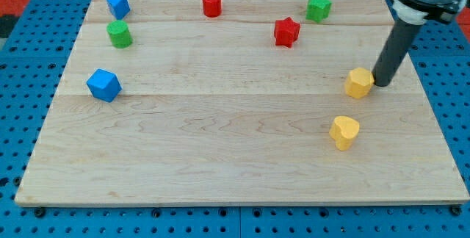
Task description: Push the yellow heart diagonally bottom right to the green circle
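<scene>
The yellow heart (344, 131) lies at the view's lower right of the wooden board. The green circle (119, 34) stands at the upper left, far from it. My tip (381, 84) rests on the board at the right, just to the right of a yellow hexagon block (359, 82) and touching or almost touching it. The tip is above and to the right of the yellow heart, apart from it.
A blue block (117, 5) sits at the top left above the green circle. A blue cube (103, 84) is at the left. A red cylinder (211, 4) is at the top middle, a red star (286, 31) and a green star (318, 7) at the upper right.
</scene>
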Robot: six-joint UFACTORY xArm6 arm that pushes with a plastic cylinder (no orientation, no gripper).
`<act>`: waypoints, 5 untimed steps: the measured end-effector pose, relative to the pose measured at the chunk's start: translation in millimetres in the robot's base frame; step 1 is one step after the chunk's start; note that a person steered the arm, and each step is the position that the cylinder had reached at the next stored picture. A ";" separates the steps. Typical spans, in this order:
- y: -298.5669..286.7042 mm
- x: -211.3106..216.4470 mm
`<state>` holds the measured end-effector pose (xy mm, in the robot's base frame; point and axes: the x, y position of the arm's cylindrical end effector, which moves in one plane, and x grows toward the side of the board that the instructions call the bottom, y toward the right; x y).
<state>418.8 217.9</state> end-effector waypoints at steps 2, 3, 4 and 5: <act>12.7 -3.0; 21.0 -0.7; 36.1 44.0; 21.0 54.8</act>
<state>473.6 238.9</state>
